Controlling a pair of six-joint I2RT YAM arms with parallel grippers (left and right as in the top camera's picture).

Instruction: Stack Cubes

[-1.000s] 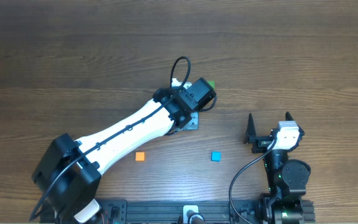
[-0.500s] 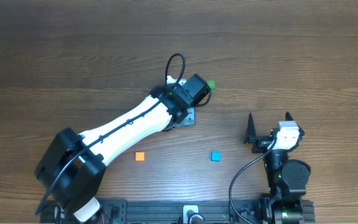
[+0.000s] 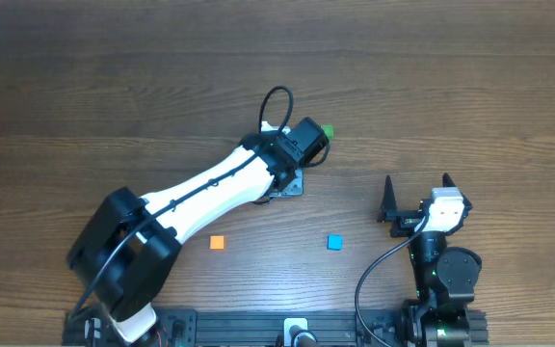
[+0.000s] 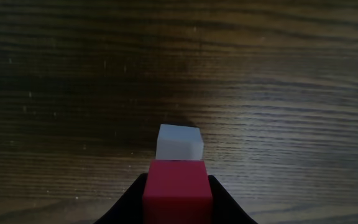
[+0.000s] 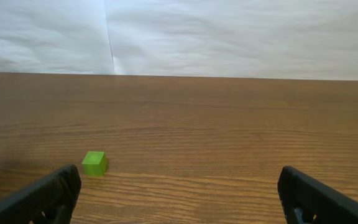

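Grips a red cube (image 4: pixel 178 196) in the left end effector (image 4: pixel 178 185), jaws clamped on its two sides, low in the centre of the left wrist view. Hangs just short of a white cube (image 4: pixel 180 142), which sits on the counter (image 4: pixel 73 74) directly above the red one in that frame; cannot tell whether touching or apart.

Reads as the placing step, red onto white. To do it well:
- Bring the red cube squarely over the white one and line up the edges.
- Lower slowly until the faces meet.
- Open the jaws only slightly, then lift straight up so as not to drag the top cube off.
- Keep clear of the green cube (image 3: pixel 328 131), just beside the end effector at upper centre of the top view.

Gives the red-to-white alignment up close from the left wrist view. Adds, from the top view, the wider layout: an orange cube (image 3: pixel 217 243) and a blue cube (image 3: pixel 334 242) low in the frame, well apart. Also shows the right end effector (image 3: pixel 417 190) at lower right, fingers spread wide and holding nothing. Offers, from the right wrist view, a side look at the green cube at lower left.
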